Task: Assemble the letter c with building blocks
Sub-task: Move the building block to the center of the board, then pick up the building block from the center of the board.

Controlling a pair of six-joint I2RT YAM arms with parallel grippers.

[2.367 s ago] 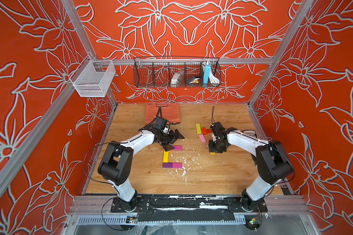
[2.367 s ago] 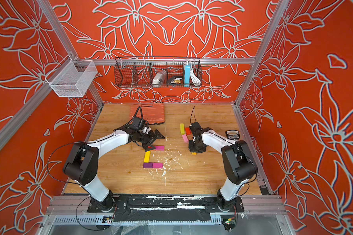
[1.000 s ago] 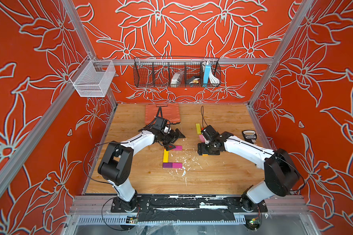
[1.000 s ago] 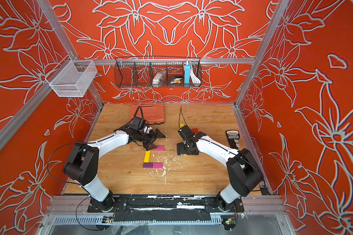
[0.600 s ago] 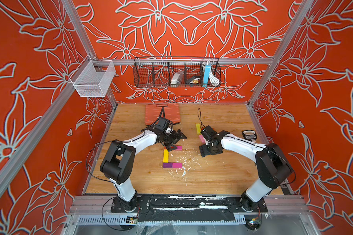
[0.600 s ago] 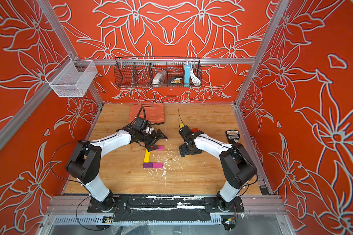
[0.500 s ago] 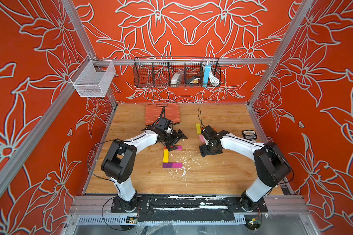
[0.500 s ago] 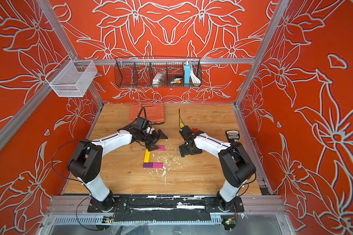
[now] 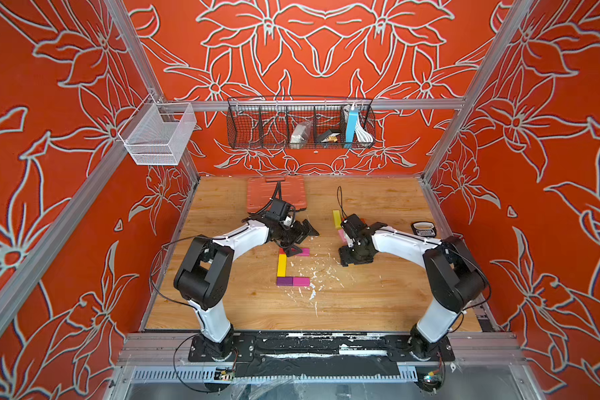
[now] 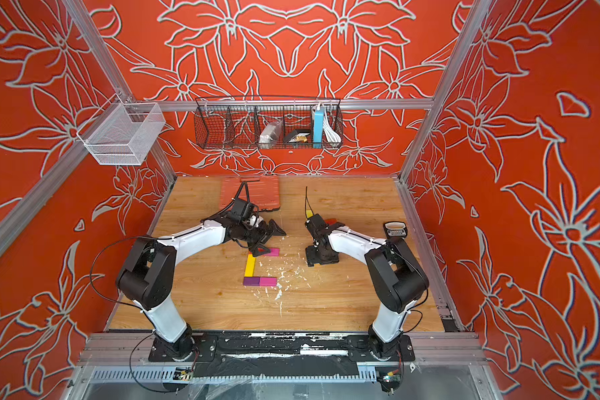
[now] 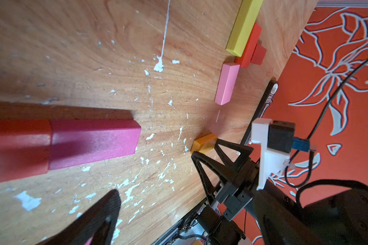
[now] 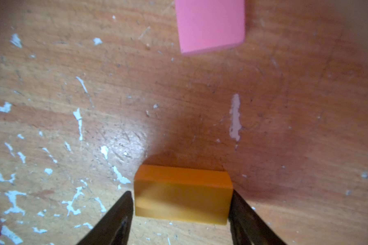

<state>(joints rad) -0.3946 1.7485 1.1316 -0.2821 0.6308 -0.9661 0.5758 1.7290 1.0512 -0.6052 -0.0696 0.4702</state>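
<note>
- left gripper [image 9: 302, 240]: fingers spread wide, nothing between them. It hovers low over the top arm of the letter, in the same spot as a second ago. No change on this side.
- The letter so far, mid-table:
  - Top arm: red block [image 11: 17, 148] and magenta block [image 11: 94, 144], end to end.
  - Spine: yellow block [image 9: 281, 265].
  - Foot: purple block [image 9: 284, 281] with second magenta block [image 9: 301, 281] touching it.
  - It already reads as a squarish C, and none of it has shifted.
- The change is further right. The right gripper [image 12: 180, 197] has come in from the spare pile and dropped over the orange block [image 12: 183, 180].
- Its fingers were wider a second ago. Now they are drawn in against the block's two short ends.
- The orange block lies flat on the table [image 9: 361, 304], a little right of the letter and not lifted.
- My reading: a pick is starting. The orange piece looks meant to lengthen one arm of the C.
- Beyond it, the pink block [image 11: 227, 83] and the long yellow spare [image 11: 243, 27] are untouched, with two reddish pieces against the spare.
- timer [image 9: 424, 229] sits by the right wall.
</note>
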